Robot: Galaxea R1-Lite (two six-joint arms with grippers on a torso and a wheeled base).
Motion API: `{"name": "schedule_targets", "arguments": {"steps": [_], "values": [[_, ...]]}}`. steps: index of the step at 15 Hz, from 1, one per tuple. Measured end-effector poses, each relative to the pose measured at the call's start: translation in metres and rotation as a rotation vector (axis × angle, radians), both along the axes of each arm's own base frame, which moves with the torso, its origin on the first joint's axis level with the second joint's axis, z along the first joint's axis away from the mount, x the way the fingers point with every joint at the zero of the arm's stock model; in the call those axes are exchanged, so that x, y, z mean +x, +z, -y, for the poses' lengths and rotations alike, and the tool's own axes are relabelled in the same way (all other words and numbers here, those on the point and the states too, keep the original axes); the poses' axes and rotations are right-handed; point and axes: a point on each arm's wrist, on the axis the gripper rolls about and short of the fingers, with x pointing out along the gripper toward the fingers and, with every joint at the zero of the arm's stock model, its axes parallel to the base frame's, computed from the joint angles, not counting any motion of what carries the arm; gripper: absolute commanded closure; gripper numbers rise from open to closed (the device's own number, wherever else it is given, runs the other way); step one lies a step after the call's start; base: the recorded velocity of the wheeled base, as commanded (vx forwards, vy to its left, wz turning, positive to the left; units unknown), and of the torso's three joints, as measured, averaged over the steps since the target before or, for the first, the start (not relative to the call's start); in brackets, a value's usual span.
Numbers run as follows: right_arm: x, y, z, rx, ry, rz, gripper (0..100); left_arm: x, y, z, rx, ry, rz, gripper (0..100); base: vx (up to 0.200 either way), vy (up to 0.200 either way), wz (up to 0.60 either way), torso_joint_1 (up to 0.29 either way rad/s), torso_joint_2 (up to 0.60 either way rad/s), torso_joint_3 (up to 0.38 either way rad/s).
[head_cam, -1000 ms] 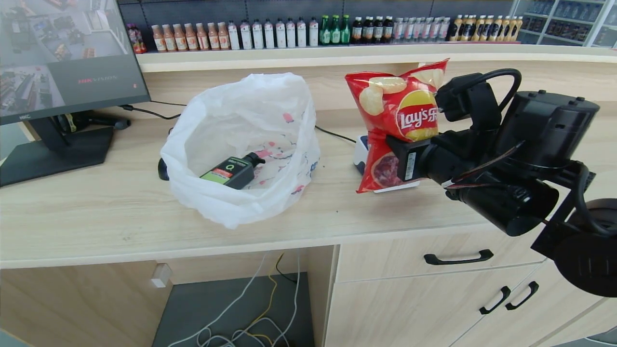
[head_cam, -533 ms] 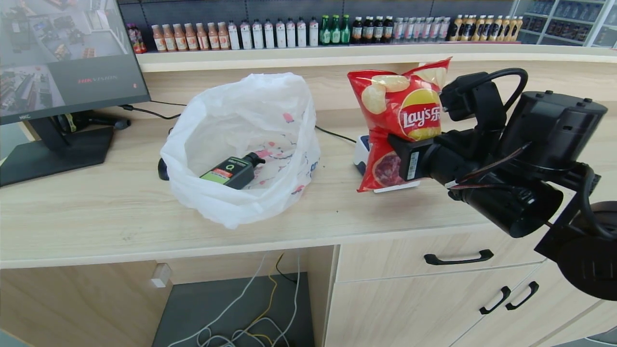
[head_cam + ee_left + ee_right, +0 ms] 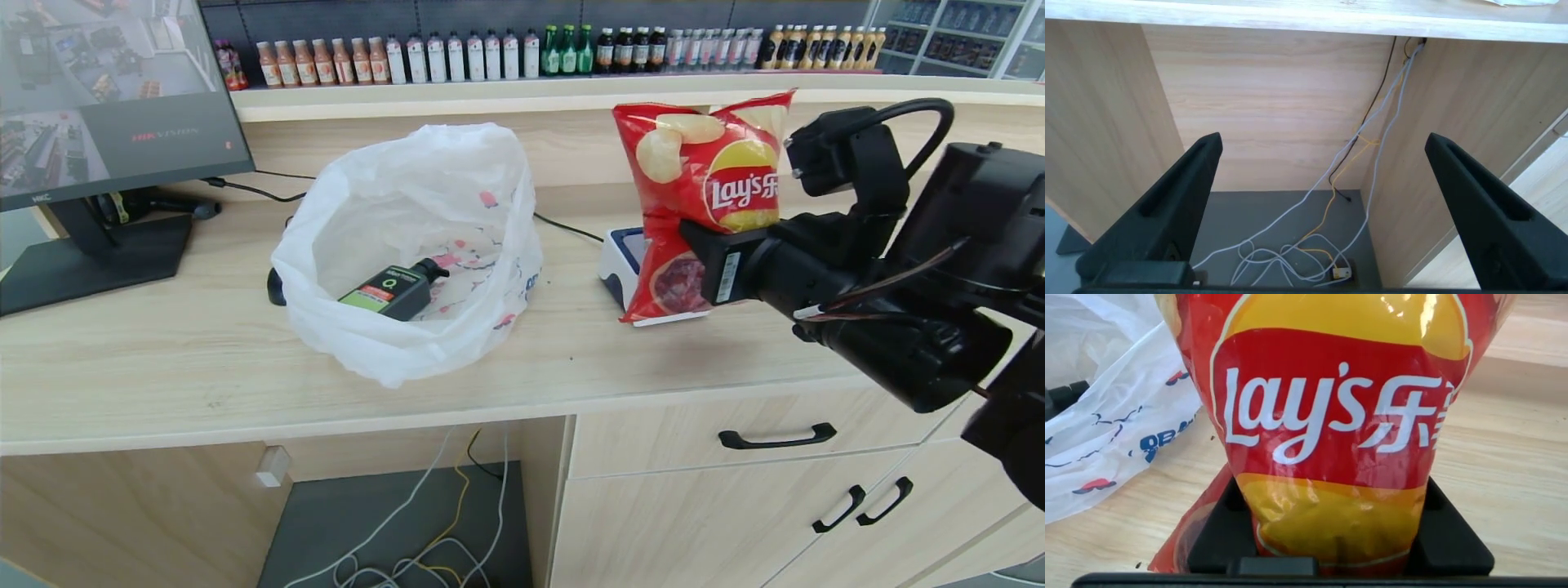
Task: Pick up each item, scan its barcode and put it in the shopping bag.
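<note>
Gripper on the right arm (image 3: pixel 712 245) closed on a red chip bag (image 3: pixel 702 163), upright just above the white scanner (image 3: pixel 618 255). Its barcode probably needs turning steadily toward the scanner, then into the shopping bag (image 3: pixel 408 204). Left gripper (image 3: pixel 1323 143) spread wide, empty.

— Where does the head camera look?
— Forward and down over the surface (image 3: pixel 163 359), from well back.
— The wrists?
— Left faces cables (image 3: pixel 1290 257) under it. Right sits close against the chip bag (image 3: pixel 1331 441), sharing it and the shopping bag (image 3: pixel 1102 408) with the head view.
</note>
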Motion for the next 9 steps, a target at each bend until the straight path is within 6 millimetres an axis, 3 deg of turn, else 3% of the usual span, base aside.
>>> {"name": "schedule_targets", "arguments": {"steps": [5,9], "values": [[-0.036,0.029,0.025,0.065,-0.001,0.095,100,0.000,0.000,0.000,0.000,0.000,0.000,0,0.000,0.000,0.00,0.000,0.00,0.000],[-0.050,0.058,0.048,0.238,0.032,0.261,100,0.000,0.000,0.000,0.000,0.000,0.000,0,0.000,0.000,0.00,0.000,0.00,0.000]]}}
